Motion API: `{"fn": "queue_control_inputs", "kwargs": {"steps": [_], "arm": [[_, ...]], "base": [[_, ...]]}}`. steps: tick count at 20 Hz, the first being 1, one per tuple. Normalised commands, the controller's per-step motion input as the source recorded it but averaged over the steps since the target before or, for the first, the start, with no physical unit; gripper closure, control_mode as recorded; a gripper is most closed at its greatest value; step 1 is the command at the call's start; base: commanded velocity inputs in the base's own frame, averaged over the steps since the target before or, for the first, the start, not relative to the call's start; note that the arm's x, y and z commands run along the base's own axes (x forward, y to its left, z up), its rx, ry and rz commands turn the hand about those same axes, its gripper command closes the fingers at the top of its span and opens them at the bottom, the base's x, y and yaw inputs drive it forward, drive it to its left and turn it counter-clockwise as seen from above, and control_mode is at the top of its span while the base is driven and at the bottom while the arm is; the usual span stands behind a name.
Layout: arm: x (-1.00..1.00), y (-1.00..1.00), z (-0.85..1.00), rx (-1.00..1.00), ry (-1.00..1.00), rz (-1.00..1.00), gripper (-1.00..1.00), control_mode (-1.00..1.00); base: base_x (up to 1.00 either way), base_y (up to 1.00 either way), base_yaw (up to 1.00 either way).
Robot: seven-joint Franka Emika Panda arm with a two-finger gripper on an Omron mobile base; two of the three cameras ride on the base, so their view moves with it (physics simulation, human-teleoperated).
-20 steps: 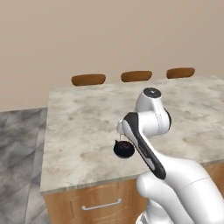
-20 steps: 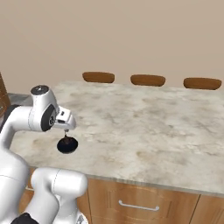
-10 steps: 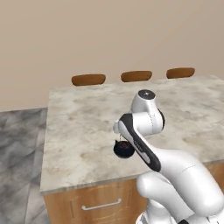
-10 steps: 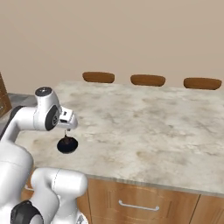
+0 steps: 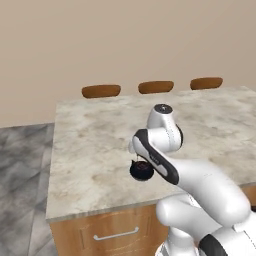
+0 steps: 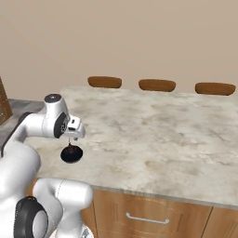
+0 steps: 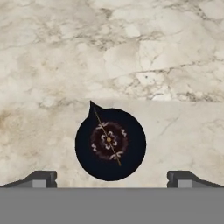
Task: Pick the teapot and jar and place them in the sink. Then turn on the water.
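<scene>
From the hand view I look straight down on the teapot (image 7: 110,143): a round black body on the marble table (image 7: 131,52), with its spout at roughly 11 o'clock and a thin wire handle crossing the patterned lid from 11 to 5 o'clock. I can read no brand, label or writing on it. My pincer (image 7: 111,178) stands wide, its two fingertips (image 7: 41,178) to either side of the pot and touching nothing. In the left base view the teapot (image 5: 141,170) sits near the table's front edge, just below the hand. In the right base view the pincer (image 6: 72,139) hangs directly above the teapot (image 6: 71,154). Three brown chair backs (image 6: 157,85) line the table's far edge.
</scene>
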Motion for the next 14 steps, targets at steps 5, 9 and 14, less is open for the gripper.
{"fn": "queue_control_inputs", "kwargs": {"steps": [5,9,14], "arm": [[0.18,0.05,-0.33,0.00,0.03,0.00,-1.00,-1.00],[0.21,0.00,-0.28,0.00,0.01,0.00,-1.00,-1.00],[0.17,0.03,-0.31,0.00,0.01,0.00,-1.00,-1.00]], "base": [[0.00,0.00,0.00],[0.00,0.00,0.00],[0.00,0.00,0.00]]}}
